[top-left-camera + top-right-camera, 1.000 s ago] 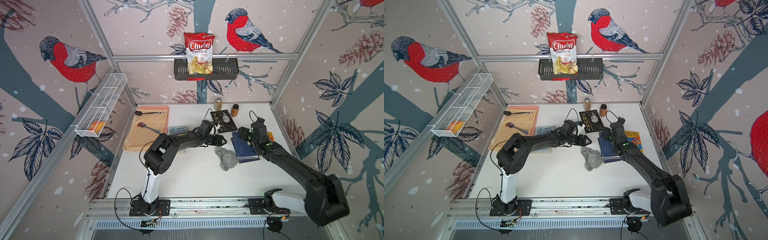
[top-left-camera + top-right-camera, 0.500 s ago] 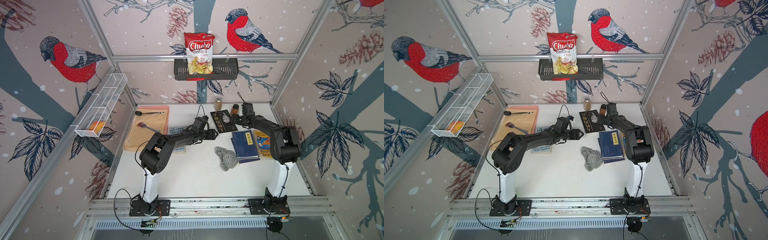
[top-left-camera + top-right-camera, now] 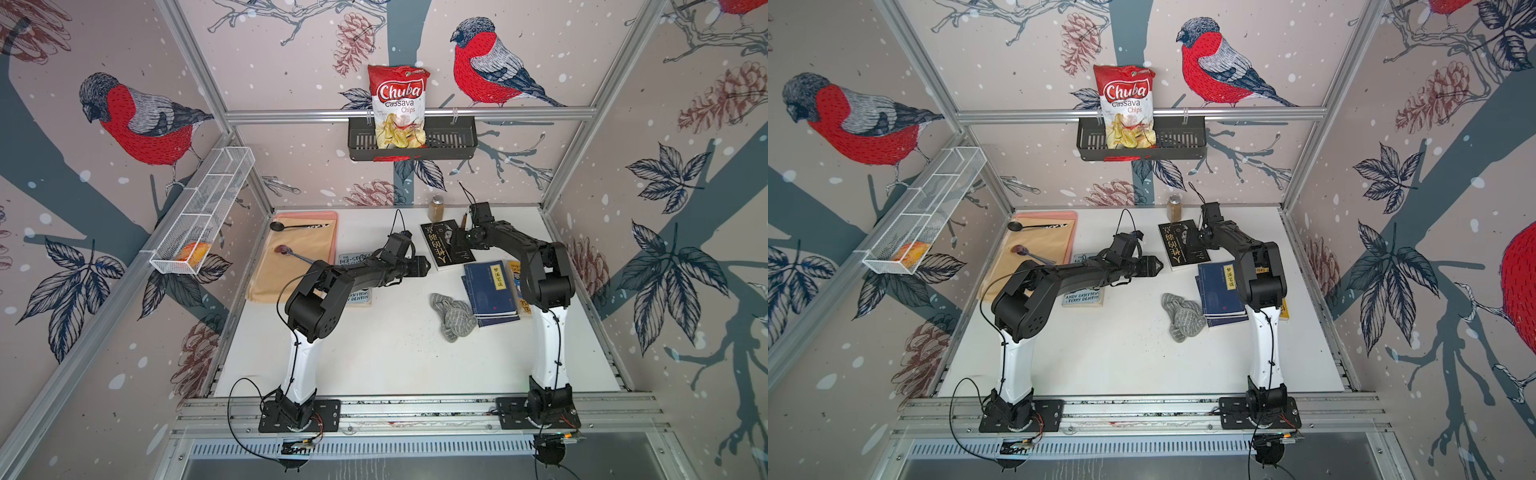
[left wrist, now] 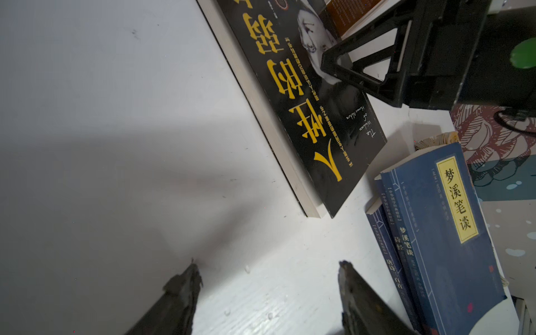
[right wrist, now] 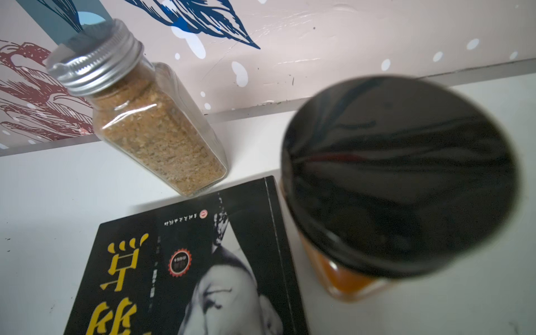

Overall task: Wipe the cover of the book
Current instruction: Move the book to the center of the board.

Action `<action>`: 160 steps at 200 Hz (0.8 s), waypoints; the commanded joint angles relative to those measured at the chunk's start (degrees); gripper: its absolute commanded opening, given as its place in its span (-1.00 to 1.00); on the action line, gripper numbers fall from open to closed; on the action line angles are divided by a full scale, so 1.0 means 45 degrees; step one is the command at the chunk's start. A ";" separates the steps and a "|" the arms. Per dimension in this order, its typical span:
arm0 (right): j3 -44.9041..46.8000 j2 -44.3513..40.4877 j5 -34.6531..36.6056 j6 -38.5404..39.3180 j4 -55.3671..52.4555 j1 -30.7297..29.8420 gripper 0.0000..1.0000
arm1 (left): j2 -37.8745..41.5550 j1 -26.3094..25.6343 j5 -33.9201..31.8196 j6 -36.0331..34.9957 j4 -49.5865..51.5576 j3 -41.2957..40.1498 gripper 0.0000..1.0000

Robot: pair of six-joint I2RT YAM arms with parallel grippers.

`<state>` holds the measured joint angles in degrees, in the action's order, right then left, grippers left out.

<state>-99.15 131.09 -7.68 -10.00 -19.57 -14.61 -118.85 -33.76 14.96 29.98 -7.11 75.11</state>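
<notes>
- Hovering low over the bare white table [image 3: 395, 357], the left gripper [image 4: 268, 266] has its two fingertips spread wide with nothing between them.
- It points at the near end of the black book [image 3: 438, 249] and stops just short of it, no contact.
- Right gripper [image 3: 456, 241] hangs over the far half of that same book. Its jaws stand apart and look empty in the left wrist view.
- Black book lies flat at the back centre of the table, cover up, with yellow characters.
- Beside its far edge stand a glass spice jar [image 5: 156, 130] and an orange jar with a black lid [image 5: 400, 174], both upright.
- Blue book [image 3: 490, 286] tops a small stack right of centre, close to the right arm.
- Grey cloth [image 3: 453, 316] lies crumpled against the stack's near left corner, with neither gripper on it.
- Left forearm crosses above a third book [image 3: 1082, 297].
</notes>
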 commanded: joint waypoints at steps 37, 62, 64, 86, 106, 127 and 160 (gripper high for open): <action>-0.0375 0.0388 0.0863 0.2008 -0.1754 -0.1956 0.49 | 0.0035 0.0596 -0.0274 0.0037 -0.0765 -0.0394 0.47; -0.0268 0.0545 0.1082 0.1972 -0.1815 -0.2510 0.46 | -0.0052 0.0965 -0.0336 0.0133 -0.0840 -0.0466 0.47; -0.0231 0.0544 0.1092 0.1945 -0.1811 -0.2538 0.46 | -0.0054 0.0985 -0.0336 0.0149 -0.0841 -0.0477 0.47; 0.0310 0.0351 0.1200 0.1607 -0.1680 -0.2834 0.41 | 0.0066 0.1133 -0.0169 0.0136 -0.0817 -0.0790 0.47; 0.1320 -0.0249 0.1198 0.1158 -0.1387 -0.3133 0.35 | 0.0370 0.1164 -0.0220 0.0118 -0.0889 -0.1262 0.46; 0.2957 -0.1469 0.1232 0.0525 -0.0745 -0.3468 0.29 | 0.0604 0.1261 -0.0773 -0.0001 -0.0709 -0.1528 0.46; 0.5565 -0.3387 0.0886 0.0110 0.0136 -0.4326 0.26 | 0.0505 0.1794 -0.0639 -0.0173 -0.0411 -0.1333 0.46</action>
<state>-80.01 119.33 -2.55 -8.12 -13.65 -31.64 -116.68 -27.09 12.73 30.02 -9.63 68.66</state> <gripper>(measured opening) 0.638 0.729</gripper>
